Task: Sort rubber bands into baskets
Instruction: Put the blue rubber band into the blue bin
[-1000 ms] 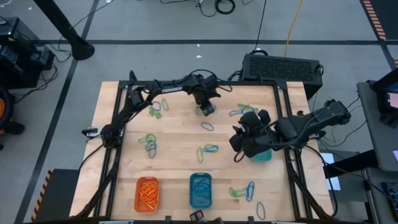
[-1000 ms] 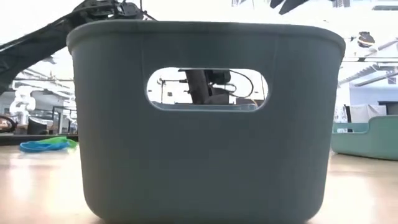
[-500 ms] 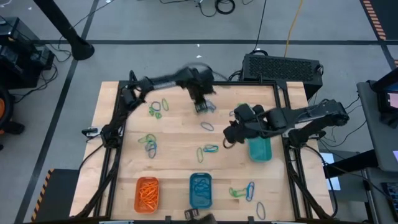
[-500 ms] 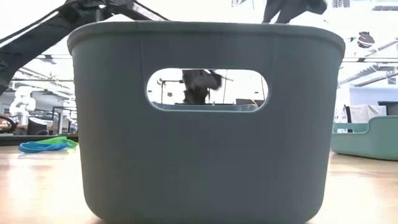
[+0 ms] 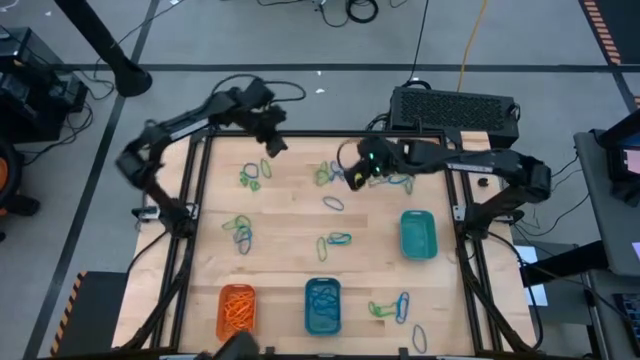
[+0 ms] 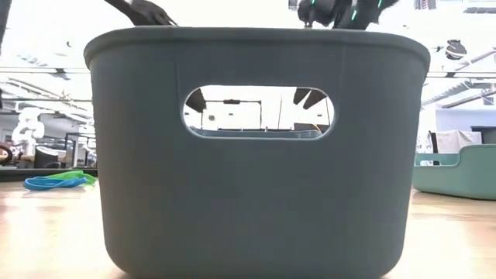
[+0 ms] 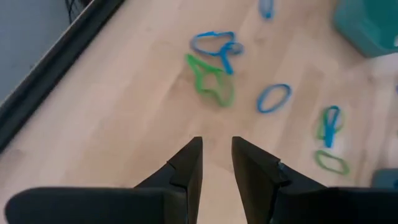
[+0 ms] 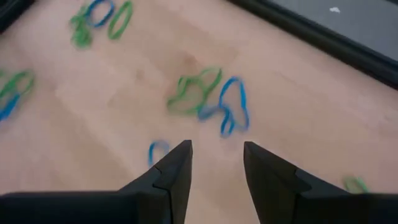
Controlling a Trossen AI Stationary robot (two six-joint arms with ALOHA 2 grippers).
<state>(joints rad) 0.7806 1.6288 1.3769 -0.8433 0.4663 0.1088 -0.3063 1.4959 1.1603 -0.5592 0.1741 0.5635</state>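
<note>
Because the right pincer (image 8: 214,162), jaws parted and empty, hangs well above a tangled green and blue rubber band cluster (image 8: 208,99) lying on the bench (image 8: 124,106), lowering it and closing there would probably lift both colours together, spoiling the sort.

A pale wooden table top (image 5: 290,210) is seen, framed by black rails. Small green and blue rubber bands (image 5: 242,232) are scattered on it, and orange (image 5: 237,311), blue (image 5: 322,306) and teal-green (image 5: 418,235) plastic baskets are set there.
</note>
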